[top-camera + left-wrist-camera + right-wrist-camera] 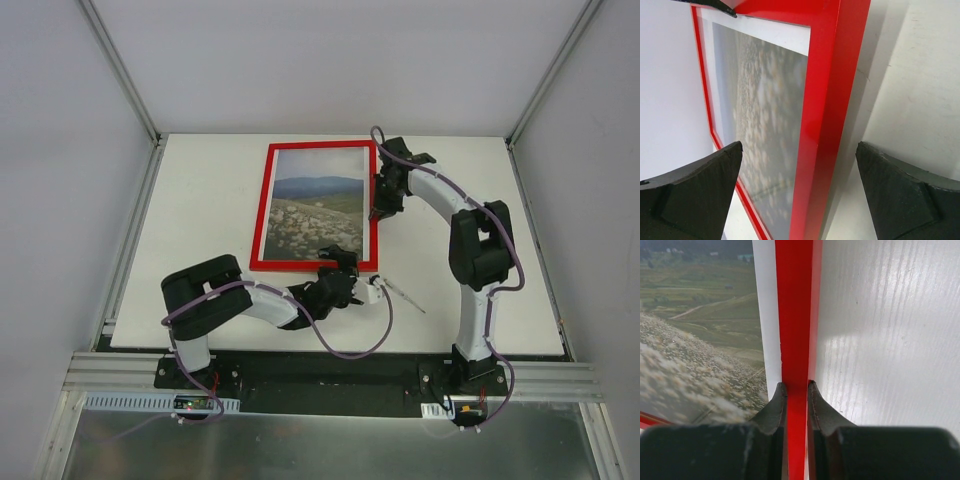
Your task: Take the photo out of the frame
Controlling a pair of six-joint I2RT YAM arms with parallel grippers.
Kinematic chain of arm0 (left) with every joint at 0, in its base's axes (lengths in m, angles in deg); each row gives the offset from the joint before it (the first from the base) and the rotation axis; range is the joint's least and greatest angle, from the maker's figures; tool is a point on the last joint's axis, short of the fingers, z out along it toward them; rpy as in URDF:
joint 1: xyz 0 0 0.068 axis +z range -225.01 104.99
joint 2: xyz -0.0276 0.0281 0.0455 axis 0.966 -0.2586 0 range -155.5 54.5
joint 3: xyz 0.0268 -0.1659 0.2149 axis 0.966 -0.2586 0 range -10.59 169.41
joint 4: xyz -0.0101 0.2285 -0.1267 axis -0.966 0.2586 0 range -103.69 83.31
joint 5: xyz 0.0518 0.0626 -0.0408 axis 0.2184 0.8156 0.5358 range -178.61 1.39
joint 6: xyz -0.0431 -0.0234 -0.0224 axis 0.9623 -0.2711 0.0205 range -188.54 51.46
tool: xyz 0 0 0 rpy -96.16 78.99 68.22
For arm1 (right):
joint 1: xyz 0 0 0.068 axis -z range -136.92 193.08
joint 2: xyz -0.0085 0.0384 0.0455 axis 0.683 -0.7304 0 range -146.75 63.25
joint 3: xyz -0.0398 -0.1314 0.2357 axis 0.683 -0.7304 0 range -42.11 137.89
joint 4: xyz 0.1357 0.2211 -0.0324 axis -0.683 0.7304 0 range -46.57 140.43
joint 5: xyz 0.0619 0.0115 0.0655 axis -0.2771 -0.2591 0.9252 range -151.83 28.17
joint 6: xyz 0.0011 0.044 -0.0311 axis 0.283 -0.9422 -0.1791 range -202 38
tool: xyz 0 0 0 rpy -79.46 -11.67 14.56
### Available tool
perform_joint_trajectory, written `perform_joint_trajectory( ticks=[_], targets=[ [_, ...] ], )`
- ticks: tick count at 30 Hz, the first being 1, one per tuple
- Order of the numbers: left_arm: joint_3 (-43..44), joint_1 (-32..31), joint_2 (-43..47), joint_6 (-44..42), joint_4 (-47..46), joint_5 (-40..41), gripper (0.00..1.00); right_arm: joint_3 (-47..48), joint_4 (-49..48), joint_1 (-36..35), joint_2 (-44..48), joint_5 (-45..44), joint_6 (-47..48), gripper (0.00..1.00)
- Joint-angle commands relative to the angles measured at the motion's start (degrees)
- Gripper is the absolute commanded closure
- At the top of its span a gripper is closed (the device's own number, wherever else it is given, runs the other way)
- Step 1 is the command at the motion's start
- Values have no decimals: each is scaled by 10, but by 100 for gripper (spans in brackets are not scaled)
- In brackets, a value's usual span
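Frame (pixel 260 210) lies face up on the white table (pixel 200 180), close to the far edge and about midway between the left and right edges. The photo (pixel 312 200), a stony hillside under blue hills, sits inside it behind the pane.

The right gripper (pixel 796 386) is closed down to a narrow gap on the frame's right rail, roughly halfway along it. One fingertip is on the inner side and one on the outer, and it looks like a pinch on the rail itself. The left gripper (pixel 799 150) stands wide open at the frame's near right corner. Its fingers (pixel 695 190) sit either side of the red rail and hold nothing.

The step in hand seems to be raising or turning the frame so its back can be reached, since the photo cannot come out through the pane. To do it well, the left gripper should close squarely across the rail at the corner, clear of the pane, before any lift. The grips are on adjoining sides, so they should rise together and let the frame hinge on its left rail rather than twist. A thin glossy rail may slip from a shallow pinch, so the fingers should be seated deep and the move kept slow.

No brand, label or writing can be read anywhere.
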Motion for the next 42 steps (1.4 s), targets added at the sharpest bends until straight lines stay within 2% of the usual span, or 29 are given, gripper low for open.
perform_joint_trajectory(
  ticks=[1,4,8,17,23,25,28,32,36,42],
  targets=[
    [4,-6,-57,-36,-40,35,6,18,1,1,60,27,-12,100],
    [7,-6,-85,-63,-102,58,16,6,-4,1,67,27,-12,99],
    [9,-6,-95,-70,-128,74,44,-1,-6,2,70,27,-12,100],
    [6,-6,-82,-68,-145,91,74,-5,-11,7,69,31,-17,100],
    [1,-6,-57,-76,-145,94,100,-8,-22,14,73,48,-2,100],
    [0,-5,-38,-80,-139,94,100,-3,-25,18,79,46,21,93],
    [3,-5,3,-77,-99,84,100,-9,-44,40,92,77,41,78],
    [23,-2,72,-42,19,49,100,-24,-73,71,120,138,76,61],
    [70,0,122,2,162,27,100,-52,-103,93,161,183,134,54],
    [167,5,154,60,348,12,100,-105,-141,110,216,187,165,49]
  ],
)
